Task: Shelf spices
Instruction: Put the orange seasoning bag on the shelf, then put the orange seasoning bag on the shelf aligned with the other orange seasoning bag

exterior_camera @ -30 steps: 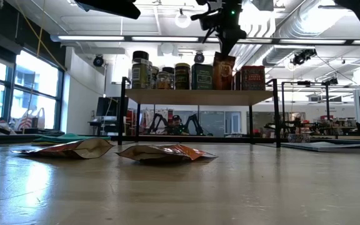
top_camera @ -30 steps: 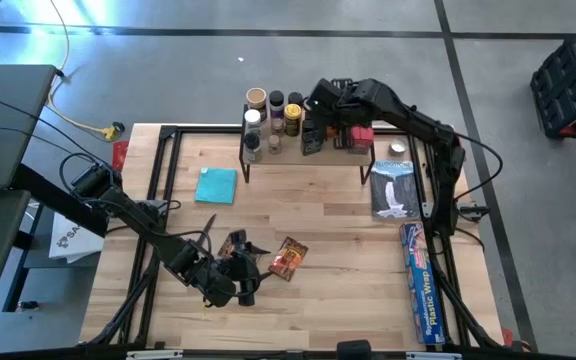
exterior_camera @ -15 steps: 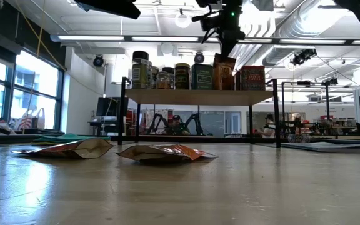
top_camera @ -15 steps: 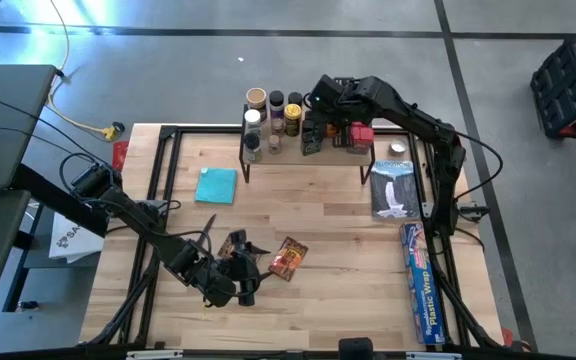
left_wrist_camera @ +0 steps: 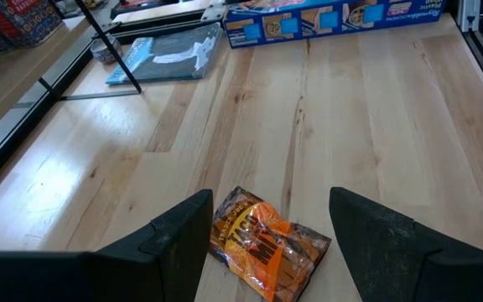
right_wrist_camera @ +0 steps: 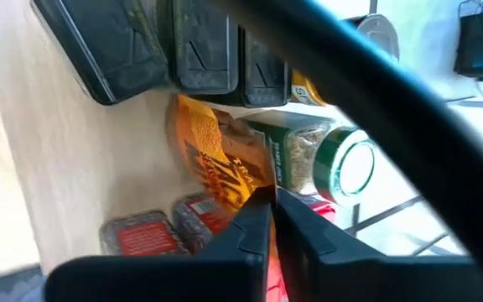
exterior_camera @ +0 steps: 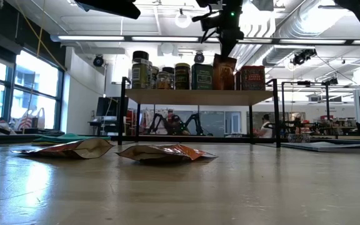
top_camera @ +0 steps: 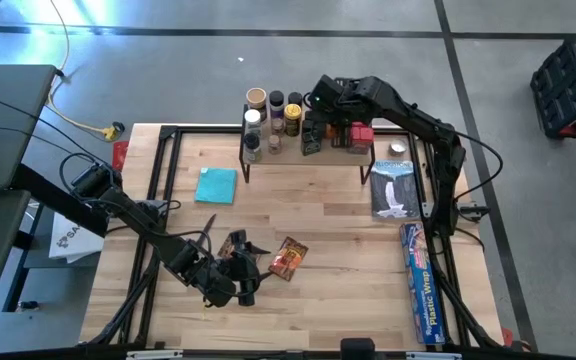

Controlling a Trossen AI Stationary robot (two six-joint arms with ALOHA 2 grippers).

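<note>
Packet (right_wrist_camera: 216, 164) stands on the shelf (top_camera: 308, 158) under your right end effector (top_camera: 320, 103), pinched shut on its top so it stays upright; your left end effector (left_wrist_camera: 267, 243) hangs open above another packet (left_wrist_camera: 262, 243) on the tabletop (top_camera: 348, 250).

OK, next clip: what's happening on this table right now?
A two-armed robot is stocking spices onto the shelf. The right gripper is over the shelf's back row, shut on an orange packet standing among jars and tins. The left gripper hovers open over two more orange packets lying on the table, not yet picked up.
</note>
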